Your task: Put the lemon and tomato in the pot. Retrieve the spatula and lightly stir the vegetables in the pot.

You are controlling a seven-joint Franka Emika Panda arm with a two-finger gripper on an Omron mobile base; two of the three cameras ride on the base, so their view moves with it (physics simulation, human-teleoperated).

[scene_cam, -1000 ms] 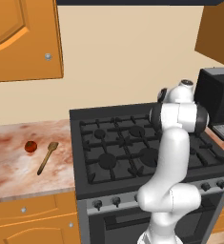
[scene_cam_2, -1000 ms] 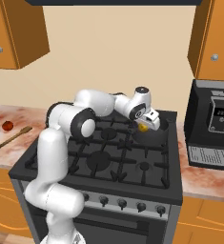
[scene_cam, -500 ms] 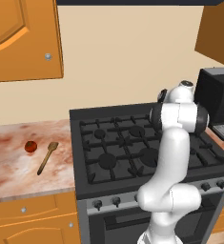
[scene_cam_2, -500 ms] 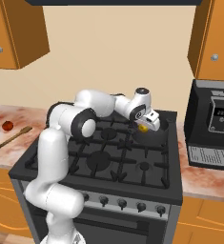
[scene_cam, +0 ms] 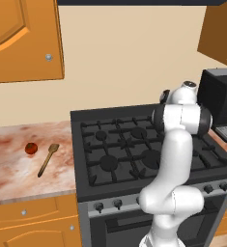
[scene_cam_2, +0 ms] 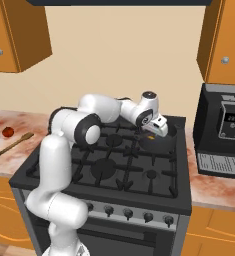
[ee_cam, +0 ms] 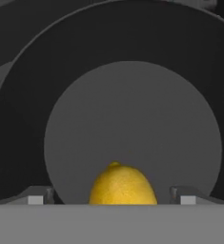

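My gripper (ee_cam: 112, 198) hangs over the dark round pot (ee_cam: 23, 119) on the stove's back right burner, fingers pointing down into it. The jaws stand wide apart and open. The yellow lemon (ee_cam: 122, 186) sits between the fingertips with a gap on each side, over the pot's grey floor. From the right base view the gripper (scene_cam_2: 154, 128) is just above the pot (scene_cam_2: 165, 141). The red tomato (scene_cam: 31, 148) (scene_cam_2: 8, 132) and the wooden spatula (scene_cam: 47, 159) (scene_cam_2: 14, 143) lie side by side on the counter left of the stove, far from the gripper.
A black stove (scene_cam: 129, 149) with several grated burners fills the middle. A black coffee machine (scene_cam_2: 226, 130) stands on the counter to the right of the pot. Wooden cabinets (scene_cam: 23, 38) hang above the left counter.
The jaws have spread wider and let go of the lemon, which now shows only as a small yellow bit below the gripper in the right base view. The arm, tomato and spatula have not moved.
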